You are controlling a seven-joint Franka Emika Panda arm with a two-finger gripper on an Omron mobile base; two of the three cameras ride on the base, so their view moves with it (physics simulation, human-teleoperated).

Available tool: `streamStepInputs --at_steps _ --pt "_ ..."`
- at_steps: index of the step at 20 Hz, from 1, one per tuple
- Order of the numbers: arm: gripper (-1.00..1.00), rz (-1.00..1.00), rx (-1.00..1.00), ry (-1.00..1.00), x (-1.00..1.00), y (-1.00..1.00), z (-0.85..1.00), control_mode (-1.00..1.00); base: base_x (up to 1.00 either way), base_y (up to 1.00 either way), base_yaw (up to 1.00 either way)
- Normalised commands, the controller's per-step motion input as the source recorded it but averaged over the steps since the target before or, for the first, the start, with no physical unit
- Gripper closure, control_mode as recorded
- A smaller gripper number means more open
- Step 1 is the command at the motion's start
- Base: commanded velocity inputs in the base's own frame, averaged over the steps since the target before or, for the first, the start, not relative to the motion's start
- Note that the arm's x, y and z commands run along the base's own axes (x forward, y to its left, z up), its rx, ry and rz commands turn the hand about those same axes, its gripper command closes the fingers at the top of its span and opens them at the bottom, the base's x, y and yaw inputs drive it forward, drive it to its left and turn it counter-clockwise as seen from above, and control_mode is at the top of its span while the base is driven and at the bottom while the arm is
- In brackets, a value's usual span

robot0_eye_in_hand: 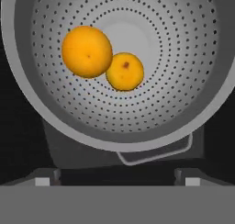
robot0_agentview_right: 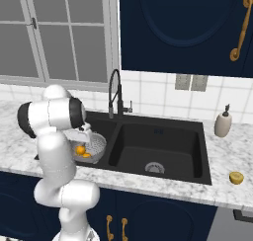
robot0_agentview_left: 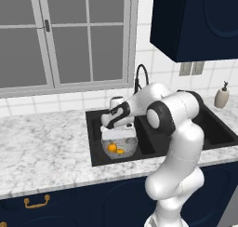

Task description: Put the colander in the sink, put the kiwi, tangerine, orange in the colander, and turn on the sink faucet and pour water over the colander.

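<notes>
A white robot arm's gripper (robot0_agentview_left: 119,127) hangs just above the colander (robot0_agentview_left: 119,146) in the left basin of the black sink (robot0_agentview_right: 163,139), its jaws spread wide and empty. Seen from the hand, the larger orange (robot0_eye_in_hand: 86,51) touches the smaller tangerine (robot0_eye_in_hand: 125,71) on the perforated floor, with bare metal all around them up to the rim. The right base view adds the open right basin, the faucet (robot0_agentview_right: 115,94), a soap dispenser (robot0_agentview_right: 223,122) and a kiwi (robot0_agentview_right: 236,178) on the counter (robot0_agentview_right: 232,195) at the sink's far right.

Two base views flank sink (robot0_agentview_left: 144,142), hand view close above colander (robot0_eye_in_hand: 137,126)
</notes>
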Motion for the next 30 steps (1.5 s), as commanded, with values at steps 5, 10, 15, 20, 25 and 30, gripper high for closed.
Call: streamStepInputs --at_steps 5,10,15,20,25,30 --pt "-1.0 0.01 0.0 -0.06 -0.86 -0.14 0.69 -1.0 0.0 0.0 0.0" --pt "-1.0 0.0 0.0 -0.16 -0.75 -0.26 0.74 -1.0 0.0 0.0 0.0" --pt "-1.0 0.01 0.0 -0.1 -0.51 -0.73 0.59 -1.0 0.0 0.0 0.0" --pt "-1.0 0.0 0.0 -0.01 -0.13 -0.99 0.29 -1.0 0.0 0.0 0.0" --pt "-1.0 0.0 0.01 0.0 -0.04 -1.0 0.31 -1.0 0.0 0.0 0.0" --pt "-1.0 0.0 0.03 0.0 -0.02 -1.0 0.33 -1.0 0.0 0.0 0.0"
